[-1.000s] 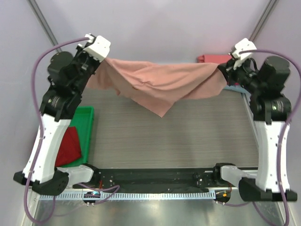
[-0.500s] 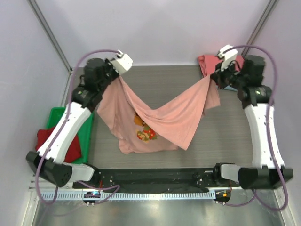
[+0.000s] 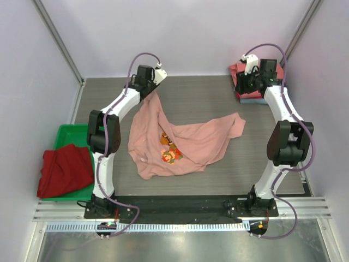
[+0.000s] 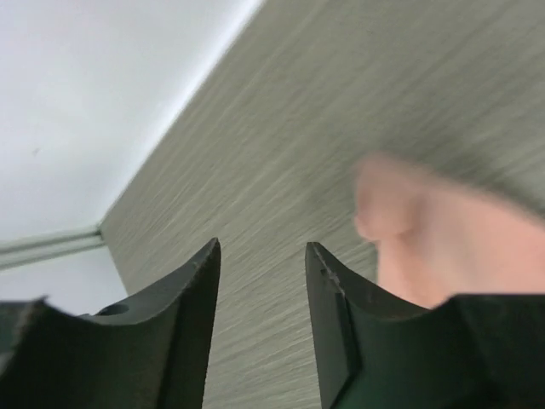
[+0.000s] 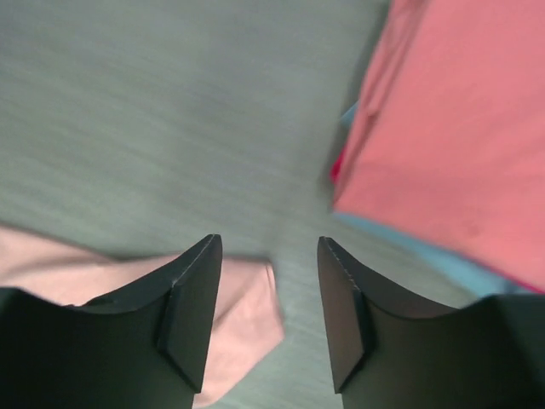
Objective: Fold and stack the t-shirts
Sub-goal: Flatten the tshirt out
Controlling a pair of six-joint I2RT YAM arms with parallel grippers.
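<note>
Clearly, the left pincer stands with its two fingers parted and only bare table showing in the gap. It grips nothing. In the overhead view the left pincer sits at the far left corner of the pink shirt, and its wrist camera shows a blurred lobe of that pink shirt just to the right of the fingers, lying on the grey wood-grain table.

The right pincer is likewise parted about halfway, with nothing between its fingers. From above, the right pincer hovers beyond the far right tip of the pink shirt, apart from it. An edge of pink shirt shows below its fingers.

The pink shirt lies crumpled and unfolded on the table between the two arms, its pixel print facing up near the middle.

Beyond the pink shirt's right tip, in the far corner, sits a folded stack with a coral shirt on top and a blue-grey one peeking out beneath.

Well to the left of the pink shirt, a dark red shirt is bunched in a green tray.
</note>
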